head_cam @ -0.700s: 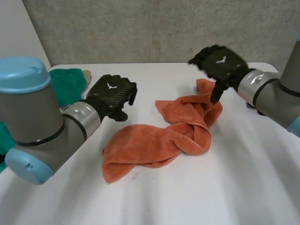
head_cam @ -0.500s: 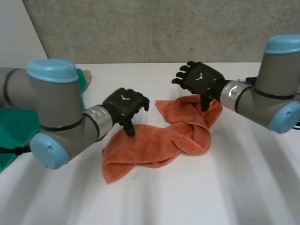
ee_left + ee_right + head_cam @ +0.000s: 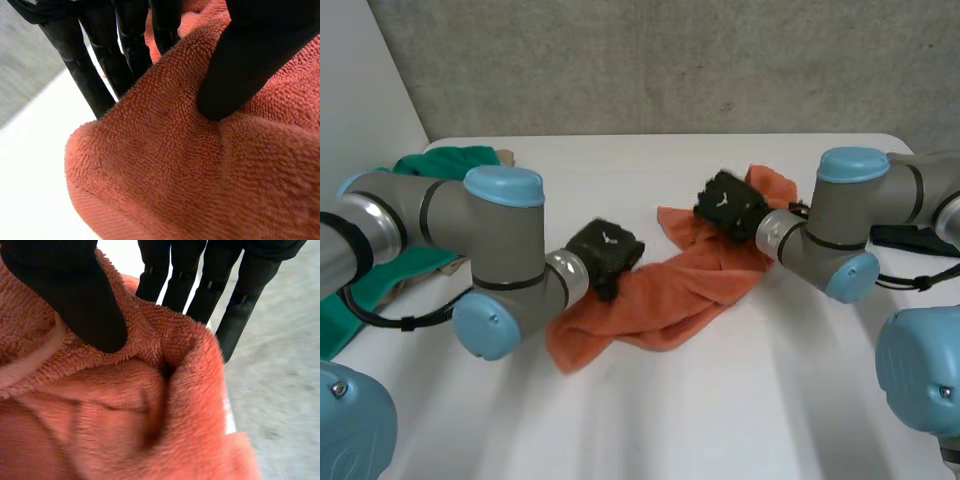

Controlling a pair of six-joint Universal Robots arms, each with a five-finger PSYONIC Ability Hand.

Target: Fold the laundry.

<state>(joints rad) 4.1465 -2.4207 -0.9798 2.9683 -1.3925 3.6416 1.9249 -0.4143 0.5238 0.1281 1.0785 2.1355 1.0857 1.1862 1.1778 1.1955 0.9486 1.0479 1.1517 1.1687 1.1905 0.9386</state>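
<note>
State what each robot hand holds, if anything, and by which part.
The left hand pinches the orange towel by a fold near its left end; the right hand pinches a bunched fold near its right end.

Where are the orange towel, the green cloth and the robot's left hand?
orange towel (image 3: 670, 300), head view, on its flat middle part.
green cloth (image 3: 450, 162), head view, on its far, bunched part.
left hand (image 3: 605, 248), head view, on the back of the hand.

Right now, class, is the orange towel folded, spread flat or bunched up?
Bunched up: the orange towel lies crumpled on the table, the left hand and right hand each pinching a fold.
</note>
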